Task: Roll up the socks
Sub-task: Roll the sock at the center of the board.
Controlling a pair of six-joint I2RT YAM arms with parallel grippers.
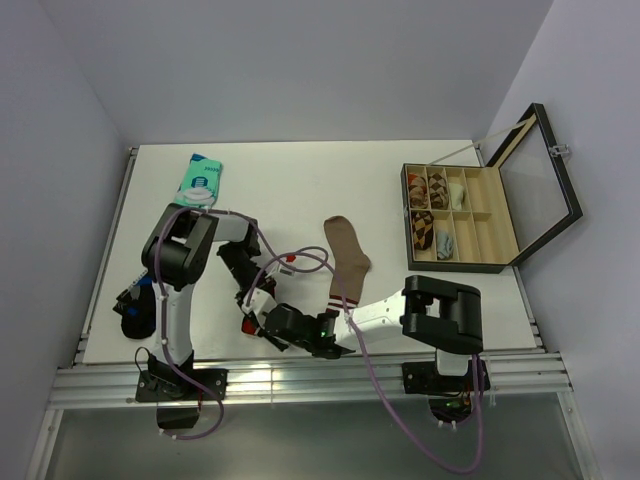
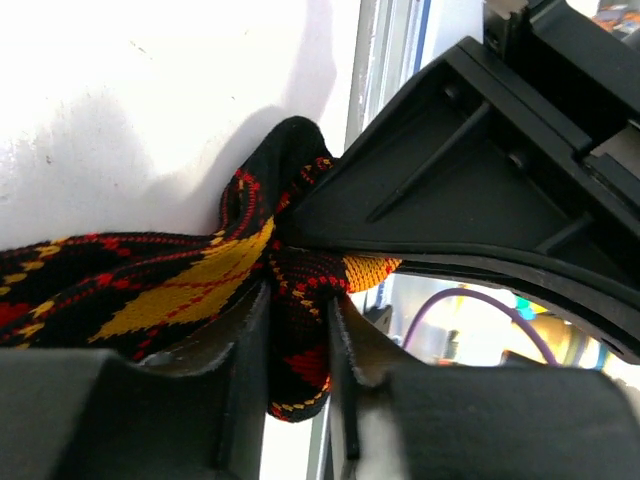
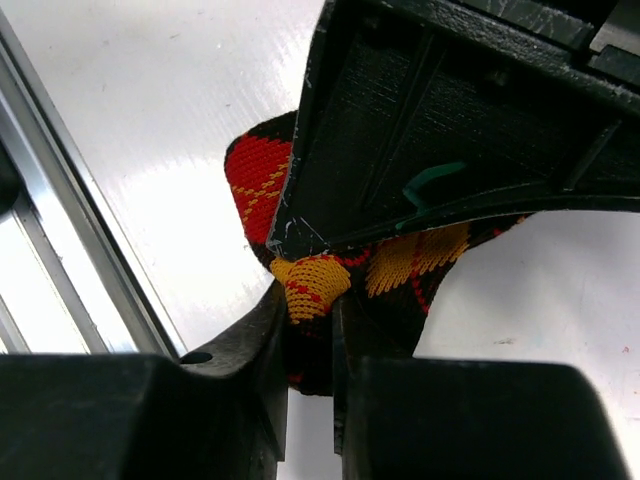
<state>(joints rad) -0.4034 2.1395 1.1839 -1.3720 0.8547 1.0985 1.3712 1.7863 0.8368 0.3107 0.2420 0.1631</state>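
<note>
Your left gripper (image 2: 298, 345) has its jaws slightly open around a fold of the black argyle sock (image 2: 170, 285), and they are opening. Your right gripper (image 3: 308, 335) pinches the same sock more narrowly, at a bunched orange-yellow part. The two grippers sit so close that each fills the upper right of the other's wrist view.

The argyle sock is at the near edge of the table (image 1: 300, 180), left of the middle, right beside the aluminium rail (image 3: 50, 220). From the top view you hardly see it under the grippers.

The tan-brown sock (image 1: 347, 250) lies flat near the table's middle, with its maroon, white-striped cuff (image 1: 343, 298) toward the near edge, near the right gripper. The teal packet (image 1: 200, 178) lies by the far left corner. An open compartment box (image 1: 480, 215) sits by the far right corner, with rolled socks in some compartments.
</note>
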